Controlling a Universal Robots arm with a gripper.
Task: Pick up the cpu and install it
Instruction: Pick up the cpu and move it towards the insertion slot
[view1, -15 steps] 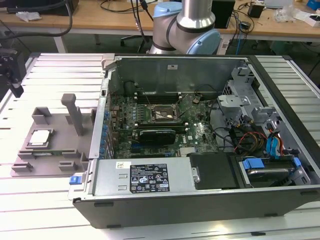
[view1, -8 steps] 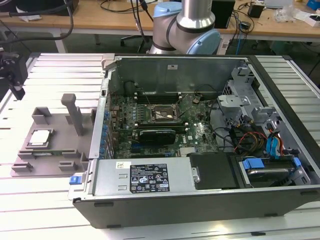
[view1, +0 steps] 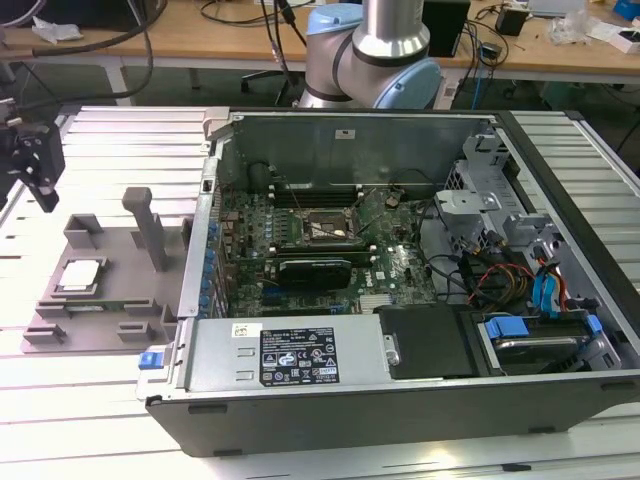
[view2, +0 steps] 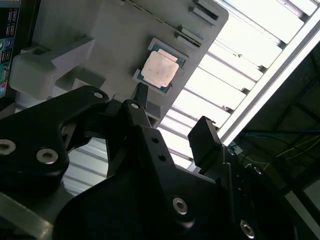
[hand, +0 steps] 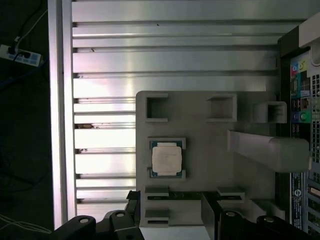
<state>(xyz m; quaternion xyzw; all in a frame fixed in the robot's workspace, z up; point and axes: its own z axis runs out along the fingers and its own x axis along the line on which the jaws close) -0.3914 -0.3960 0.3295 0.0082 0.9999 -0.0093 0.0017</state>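
Lying flat in a shallow square recess of the fixture tray (hand: 200, 165), the cpu (hand: 166, 158) showed a pale, matte metal top plate with softly rounded corners, rimmed by a thin dark-greenish board. Small raised lips of the tray hugged two of its opposite edges. The tray itself was dull grey moulded plastic, blocky in shape, with several open rectangular pockets and one tall upright post.

Above the tray hovered the gripper (view2: 171, 106), matte black and angular, studded with bright screw heads. Its two flat fingers (view2: 142, 97) stood apart with nothing between them, and in the second wrist view the chip showed beyond the gap, untouched.

The tray sat on a table (view1: 100, 410) of long ribbed aluminium slats that shone under the light. Just beside it, on the exterior view's right, lay the open computer case (view1: 420, 415), a dark sheet-metal box. Inside were a green motherboard (view1: 395, 270), crowded with small parts, and a black rectangular socket frame (view1: 320, 228) near its middle. A grey metal power supply (view1: 215, 355) ran along the case's near wall.
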